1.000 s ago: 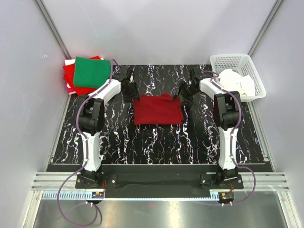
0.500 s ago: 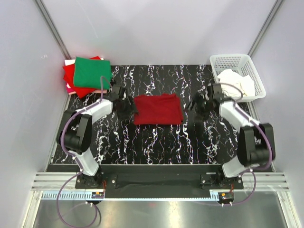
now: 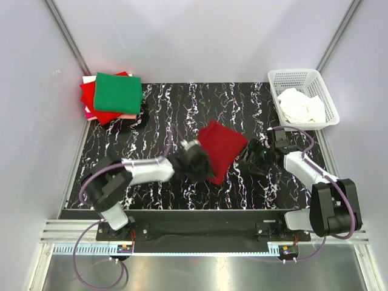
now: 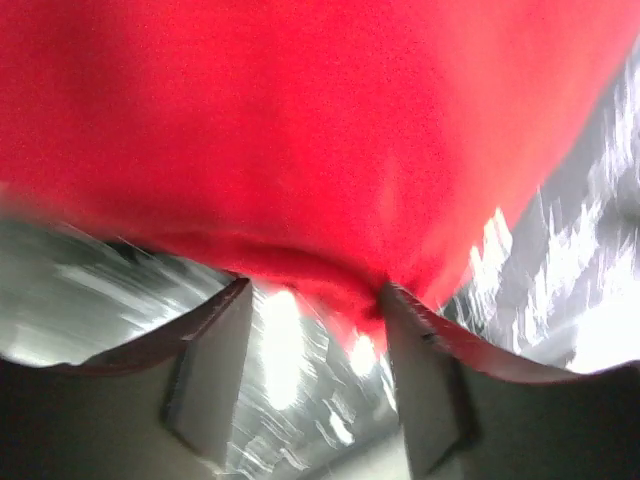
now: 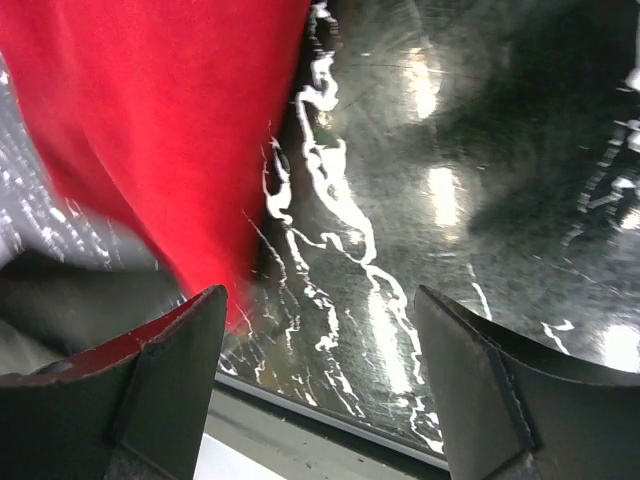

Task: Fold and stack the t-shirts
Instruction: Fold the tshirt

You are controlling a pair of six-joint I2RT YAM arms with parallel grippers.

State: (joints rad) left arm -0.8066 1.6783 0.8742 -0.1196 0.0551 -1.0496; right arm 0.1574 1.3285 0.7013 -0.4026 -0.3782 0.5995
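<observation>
A folded dark crimson t-shirt lies turned at an angle on the black marbled table. My left gripper is at its near-left corner. In the left wrist view the shirt fills the top. That gripper has its jaws apart, with the cloth's edge sagging against the right fingertip. My right gripper is open and empty just right of the shirt. In the right wrist view the shirt lies to its left. A stack with a green t-shirt over bright red and pink ones sits at the far left.
A white lattice basket holding white cloth stands at the far right corner. Grey walls close in the table on three sides. The table's near edge runs well to the near side of my right gripper.
My left arm has swung from the shirt's far-left side round to its near-left corner. The crimson shirt has turned and slid to the right. My right gripper has moved nearer.
</observation>
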